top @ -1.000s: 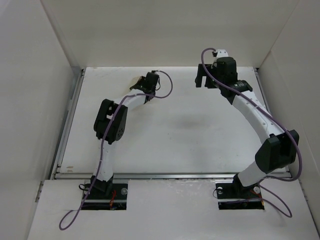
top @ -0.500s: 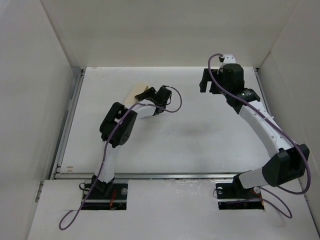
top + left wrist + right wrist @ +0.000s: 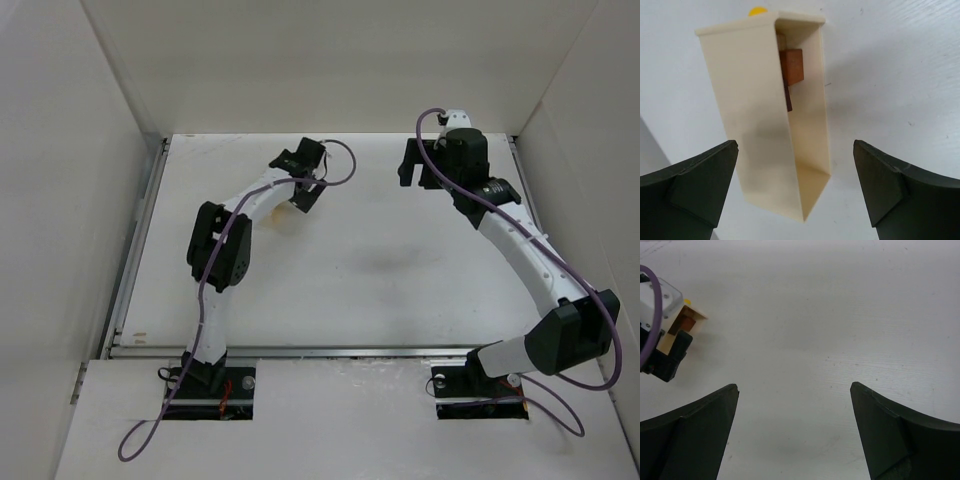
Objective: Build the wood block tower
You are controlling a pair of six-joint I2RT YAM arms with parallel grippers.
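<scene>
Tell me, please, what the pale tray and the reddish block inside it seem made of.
The pale tray looks like thin wood or plastic, smooth and matte: even cream colour, no visible grain. The reddish block inside looks like stained wood: warm brown tone, square edges; grain unclear.

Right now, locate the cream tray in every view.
Left wrist: cream tray centre, between the open left pincer's fingers.
Right wrist: far left edge, partly behind that pincer.
Top external: hidden under the left pincer.
Shared landmark: the reddish-brown block inside it, both wrist views.
</scene>
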